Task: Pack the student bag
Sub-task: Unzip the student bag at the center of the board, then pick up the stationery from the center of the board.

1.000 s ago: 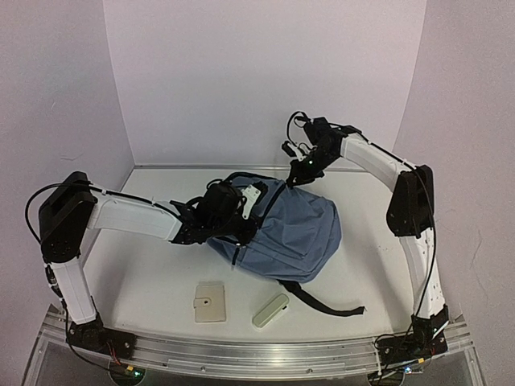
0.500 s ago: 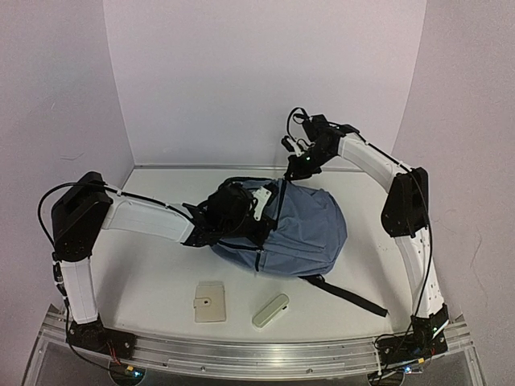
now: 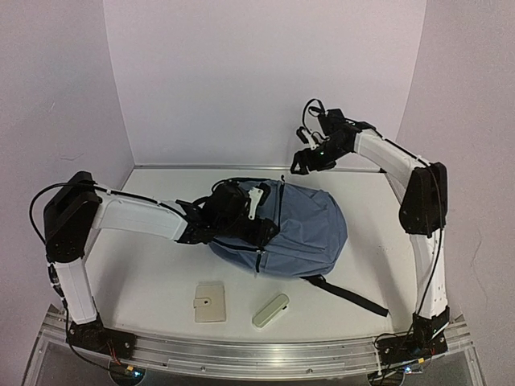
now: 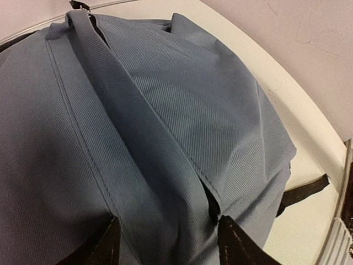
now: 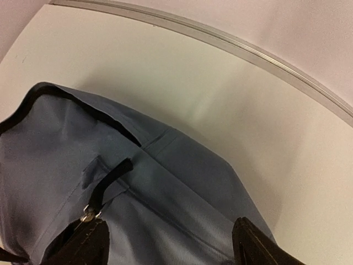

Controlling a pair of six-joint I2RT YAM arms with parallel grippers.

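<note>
Apparently steadying it, the left tool (image 4: 168, 227) straddled a fold of the student bag (image 3: 299, 229) lying mid-frame on the table (image 3: 153, 273), grip unclear, while the right tool (image 5: 168, 223) hovered open, empty.

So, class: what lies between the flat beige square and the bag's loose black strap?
A cream oblong case lies there, shown in the top view.
</note>
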